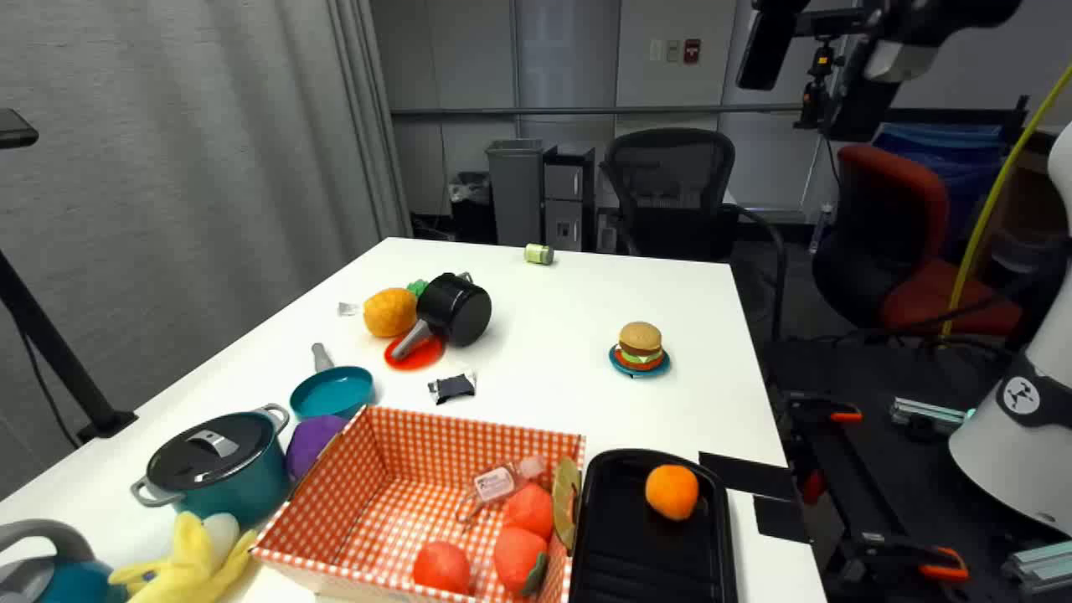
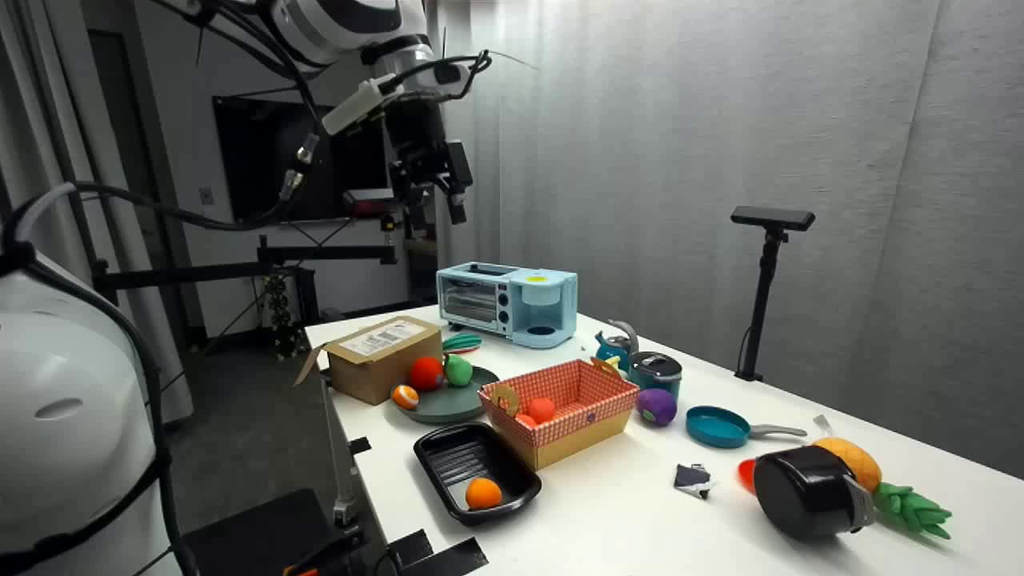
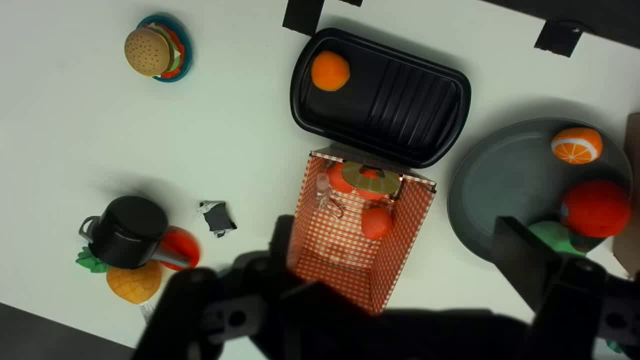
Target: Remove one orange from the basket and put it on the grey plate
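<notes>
while the fingers hang spread and grip nothing, upper right of the frame in an exterior view, the wrist view gives us the checked basket at lower centre, three reddish round pieces gathered toward its top end. is one of them our orange? the colour leaves me unsure! hanging that high probably keeps the fingers clear of the basket, ready for a straight drop, and with the oval handle covering part of the bunch, the lowest piece looks the friendlier pick. over on the right, the grey plate lies flat, a forgiving landing spot, i'd say. its red fruit, green fruit and slice-faced orange sit toward the right and lower rim, which should leave room at left. might that slice-faced one be the job already done? nothing here settles it. and look, a whole orange sits in the black tray, upper centre, beside the basket, not inside!

now the views part ways: the small clear bottle in the basket shows from the wrist and in an exterior view, yet with the blue toaster oven at centre in an exterior view, the basket's side hides it. and with the green jar at upper centre in an exterior view, the plate never appears.
</notes>
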